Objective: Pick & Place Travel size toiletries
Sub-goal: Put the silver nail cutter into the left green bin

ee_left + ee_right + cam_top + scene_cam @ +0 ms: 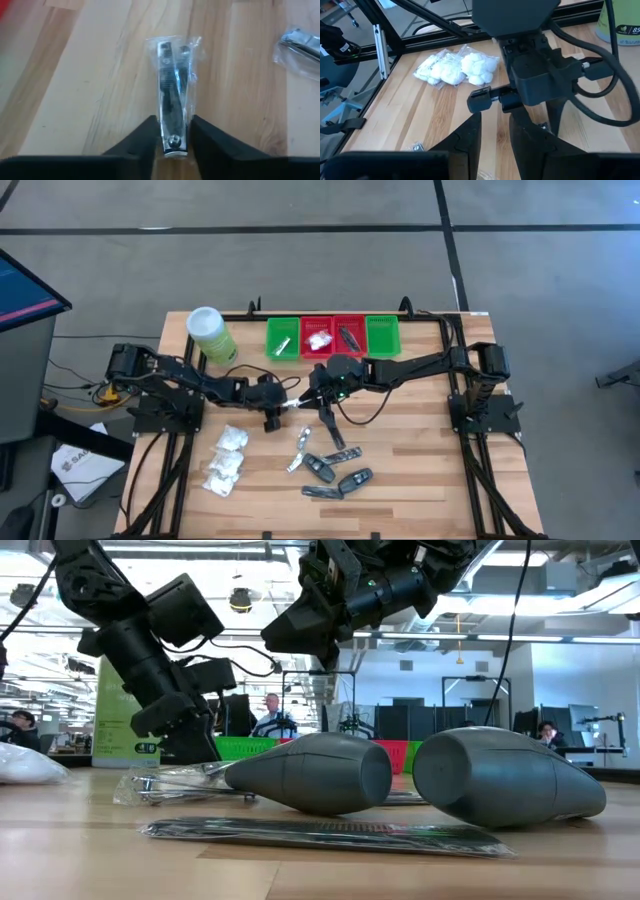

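Note:
A silver nail clipper in a clear packet sits in my left gripper, which is mid-table and closing on it. My right gripper hovers just right of it, narrowly open and touching nothing. White puffy packets lie near the table's left side. More clipper packets, dark grey oblong pieces and a flat dark packet lie near the near edge. My left gripper is closing its two fingers on the clipper packet at the clipper's riveted end. The fingers lie along the clipper, and the rest of the packet reaches forward past the fingertips over the wood. It rests on the table.
A row of green and red trays stands at the far edge, some holding small items. A tall light-green canister stands left of them. People sit in the room behind. Bare wood shows on the table's right side.

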